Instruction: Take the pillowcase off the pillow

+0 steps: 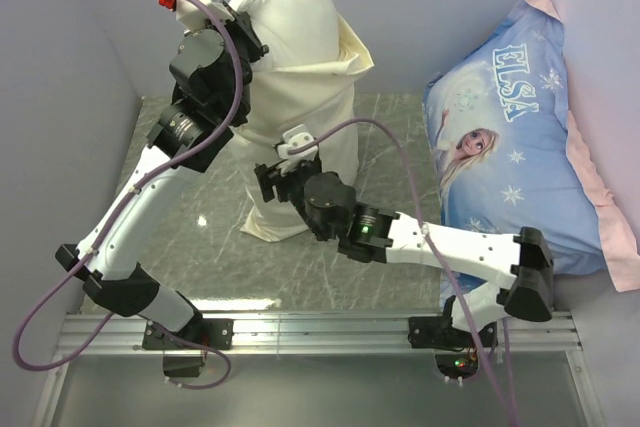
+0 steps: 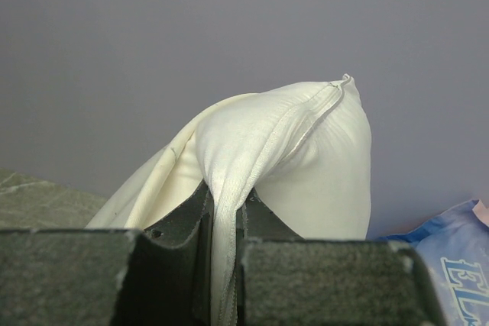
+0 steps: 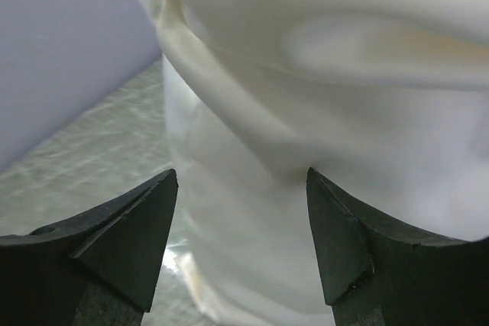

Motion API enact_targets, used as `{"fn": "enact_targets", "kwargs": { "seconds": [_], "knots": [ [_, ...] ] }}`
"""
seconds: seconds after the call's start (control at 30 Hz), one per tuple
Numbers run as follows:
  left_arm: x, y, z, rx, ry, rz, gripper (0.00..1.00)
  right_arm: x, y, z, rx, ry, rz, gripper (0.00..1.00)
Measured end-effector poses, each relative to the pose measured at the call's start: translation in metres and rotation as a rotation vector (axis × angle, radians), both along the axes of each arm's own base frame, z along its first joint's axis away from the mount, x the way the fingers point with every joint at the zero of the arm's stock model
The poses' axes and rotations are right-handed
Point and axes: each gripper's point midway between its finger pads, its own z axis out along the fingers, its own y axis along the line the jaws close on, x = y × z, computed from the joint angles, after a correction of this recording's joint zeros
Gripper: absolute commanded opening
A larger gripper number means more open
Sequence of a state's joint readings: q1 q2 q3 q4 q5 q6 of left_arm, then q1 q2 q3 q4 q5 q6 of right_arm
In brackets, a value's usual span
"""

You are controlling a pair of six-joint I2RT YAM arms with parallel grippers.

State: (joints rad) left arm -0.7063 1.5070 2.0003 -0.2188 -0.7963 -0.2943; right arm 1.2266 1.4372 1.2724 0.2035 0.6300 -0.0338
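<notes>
Top view: you see the pillow standing on end near the middle of the marble table, with its near end on the surface and its far end raised. The pillowcase covers only the lower, near part. Its hem lies gathered in a creased band across the pillow's middle, and the brighter white upper part is bare. The left gripper is at the left edge of the bare upper part. In your left wrist view its fingers are clenched on a ridge of white fabric that runs down between them. The right gripper sits low, at the left side of the covered lower part. In your right wrist view its jaws stand spread and released, with the pillow framed between them. Whether either fingertip touches the cloth cannot be told from this angle. The blue ELSA pillow lies propped at the far right, apart from both arms.
</notes>
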Motion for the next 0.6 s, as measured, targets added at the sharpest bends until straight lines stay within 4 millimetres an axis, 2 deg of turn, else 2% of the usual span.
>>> {"fn": "enact_targets", "kwargs": {
  "seconds": [0.13, 0.2, 0.27, 0.3, 0.37, 0.4, 0.43, 0.6],
  "knots": [
    [0.0, -0.003, 0.001, 0.0, 0.001, -0.016, 0.01, 0.012, 0.004, -0.008, -0.088, -0.068, -0.064, 0.75],
    [0.0, -0.004, 0.001, 0.001, 0.0, -0.021, 0.01, 0.018, 0.006, -0.004, -0.116, -0.099, -0.094, 0.74],
    [0.0, -0.005, 0.001, 0.002, -0.001, -0.026, 0.0, 0.023, 0.009, 0.001, -0.133, -0.129, -0.116, 0.66],
    [0.0, -0.005, 0.001, 0.003, -0.001, -0.028, 0.01, 0.024, 0.009, 0.004, -0.141, -0.144, -0.129, 0.51],
    [0.0, -0.006, 0.001, 0.003, -0.002, -0.033, 0.01, 0.027, 0.008, 0.01, -0.15, -0.166, -0.148, 0.32],
    [0.0, -0.007, 0.002, 0.004, -0.003, -0.037, 0.0, 0.028, 0.008, 0.014, -0.148, -0.175, -0.156, 0.09],
    [0.0, -0.007, 0.002, 0.005, -0.004, -0.04, 0.01, 0.029, 0.008, 0.016, -0.151, -0.182, -0.163, 0.0],
    [-0.001, -0.008, 0.003, 0.008, -0.004, -0.049, 0.01, 0.028, 0.011, 0.02, -0.138, -0.193, -0.159, 0.0]
  ]
}}
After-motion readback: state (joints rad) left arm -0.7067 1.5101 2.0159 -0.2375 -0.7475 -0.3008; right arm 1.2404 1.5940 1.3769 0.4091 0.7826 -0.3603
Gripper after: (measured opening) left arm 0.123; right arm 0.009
